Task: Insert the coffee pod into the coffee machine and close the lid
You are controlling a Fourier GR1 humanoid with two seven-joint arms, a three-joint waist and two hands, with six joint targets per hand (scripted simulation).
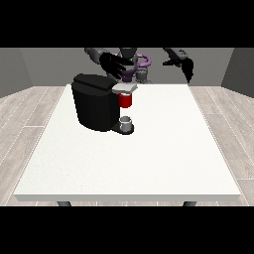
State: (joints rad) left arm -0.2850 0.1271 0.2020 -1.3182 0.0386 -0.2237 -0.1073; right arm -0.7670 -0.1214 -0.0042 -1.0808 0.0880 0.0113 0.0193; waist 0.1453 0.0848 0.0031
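A black coffee machine (95, 101) stands on the white tabletop (134, 158), toward its far left. A red thing at the machine (126, 100) sits under the machine's grey head. Below it, on the machine's base, rests a grey thing (126, 120); whether it is the pod cannot be told. The hand at the view's left (113, 64) hovers behind the machine's top with fingers (120, 67) spread apart, well above that grey thing. The hand at the view's right (184, 66) hangs beyond the far edge; its fingers cannot be told.
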